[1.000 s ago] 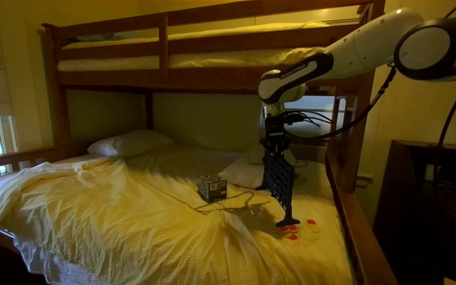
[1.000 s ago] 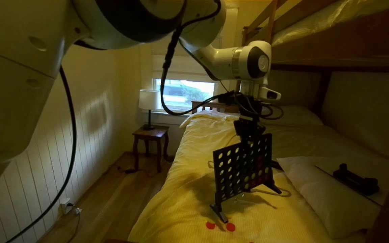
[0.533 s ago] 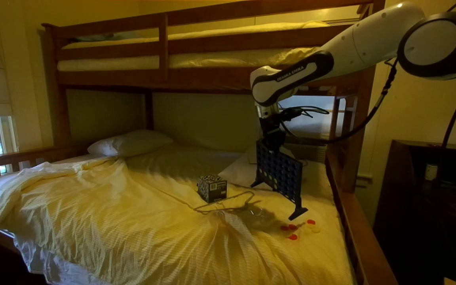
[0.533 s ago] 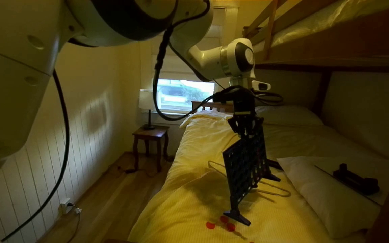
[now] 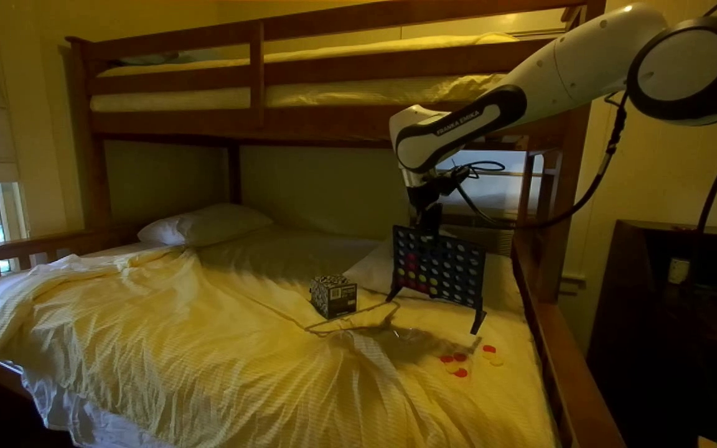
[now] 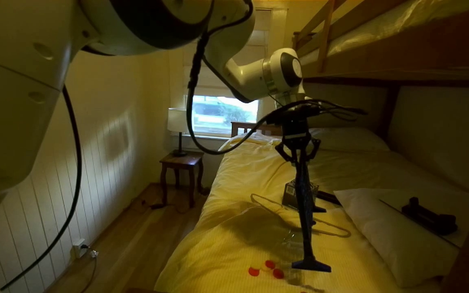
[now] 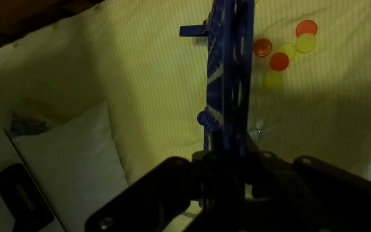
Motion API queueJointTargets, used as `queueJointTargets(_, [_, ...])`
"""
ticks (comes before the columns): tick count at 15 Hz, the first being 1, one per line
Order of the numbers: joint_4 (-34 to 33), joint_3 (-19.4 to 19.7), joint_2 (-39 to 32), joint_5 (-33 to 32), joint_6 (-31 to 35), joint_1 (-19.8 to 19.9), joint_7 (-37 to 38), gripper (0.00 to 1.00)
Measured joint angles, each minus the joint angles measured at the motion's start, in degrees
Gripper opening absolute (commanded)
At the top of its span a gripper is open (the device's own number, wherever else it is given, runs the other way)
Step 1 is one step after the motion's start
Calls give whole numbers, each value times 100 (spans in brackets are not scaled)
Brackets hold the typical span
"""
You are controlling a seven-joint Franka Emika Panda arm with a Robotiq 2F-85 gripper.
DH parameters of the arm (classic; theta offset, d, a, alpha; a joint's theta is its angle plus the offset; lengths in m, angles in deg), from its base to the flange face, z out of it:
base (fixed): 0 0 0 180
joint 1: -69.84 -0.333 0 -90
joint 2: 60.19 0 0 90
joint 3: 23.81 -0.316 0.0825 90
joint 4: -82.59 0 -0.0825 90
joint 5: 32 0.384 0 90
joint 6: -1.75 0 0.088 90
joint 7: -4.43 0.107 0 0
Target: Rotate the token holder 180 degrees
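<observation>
The token holder (image 5: 442,264) is a dark blue upright grid board with round holes and feet at both ends. It faces broadside in an exterior view, with red and yellow tokens in its lower left holes. In an exterior view, the token holder (image 6: 304,203) stands edge-on. My gripper (image 5: 428,229) is shut on the middle of its top edge; the gripper also shows in an exterior view (image 6: 299,159). The holder appears to hang a little above the bed. In the wrist view, the holder (image 7: 232,77) runs up from the gripper (image 7: 229,149), whose fingertips are dark.
Loose red tokens (image 7: 279,62) and yellow tokens (image 7: 306,43) lie on the bed by the holder's foot. A small dark box (image 5: 333,297) and a cord loop (image 6: 332,234) lie nearby. A pillow (image 6: 389,240) and a wooden bed rail (image 5: 573,373) flank the holder.
The holder has turned about the vertical in my grip. It went from oblique to broadside in an exterior view, and to edge-on in an exterior view. The arm shifted slightly.
</observation>
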Motion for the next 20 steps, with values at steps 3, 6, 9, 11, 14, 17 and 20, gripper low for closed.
queueJointTargets(3, [125,-42,38,-92,188,26,-802,4])
queueJointTargets(6, [252,-105,68,-184,375,65,-1582,4])
queueJointTargets(9, [442,-190,121,-306,602,83,-2286,4])
queueJointTargets(11, [608,-269,183,-388,798,82,-2721,17])
queueJointTargets(14, [761,-375,258,-392,970,77,-3020,17])
queueJointTargets(17, [793,-388,278,-392,981,82,-3073,4])
queueJointTargets(20, [798,-388,233,-435,977,69,-3104,4])
